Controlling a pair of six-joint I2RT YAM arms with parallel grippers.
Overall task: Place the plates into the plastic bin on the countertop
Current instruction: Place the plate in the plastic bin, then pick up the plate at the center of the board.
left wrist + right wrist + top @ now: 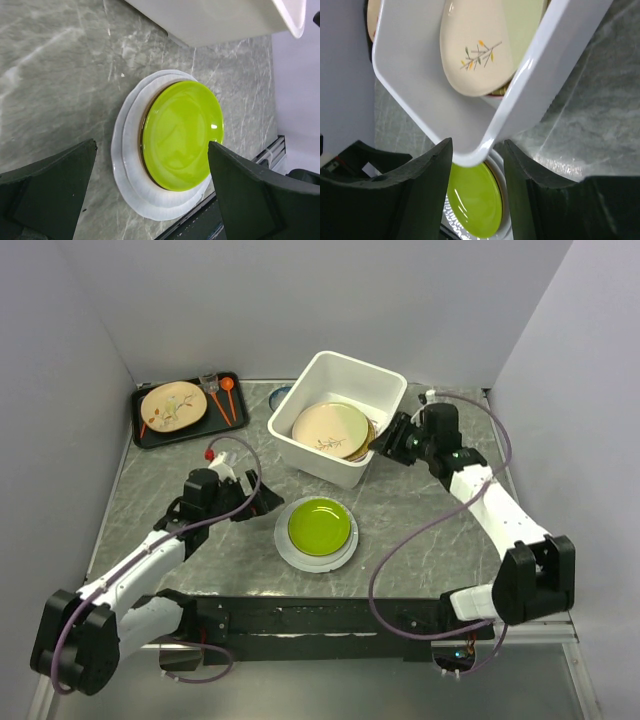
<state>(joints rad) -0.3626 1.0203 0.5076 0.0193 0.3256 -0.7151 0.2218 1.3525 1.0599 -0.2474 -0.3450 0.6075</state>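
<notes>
From above, the job is partway done. The white rectangular plastic bin [322, 466] sits at upper centre of the grey-green marbled desk [420, 520] and already holds a cream round plate with a twig pattern [330, 428], with other plates under it. Below the bin, at mid-frame, a lime green round plate [319, 525] lies stacked on a white ribbed plate [285, 546]. I judge the step in hand is fetching that pair. My left claw [268, 505] sits just left of them and my right claw [382, 445] is at the bin's right corner.

In my left wrist view, the left claw [151, 145] is spread wide and holds nothing. The green plate [182, 135] and the white plate [127, 165] lie between and beyond its fingers, with the bin wall [220, 20] along the top. My next move would need one finger worked under a plate rim, low against the desk.

In my right wrist view, my right claw [477, 145] straddles the bin's rim corner [470, 159] with its jaws partly apart. I cannot tell whether it pinches the rim. The green plate [472, 200] shows below.
</notes>
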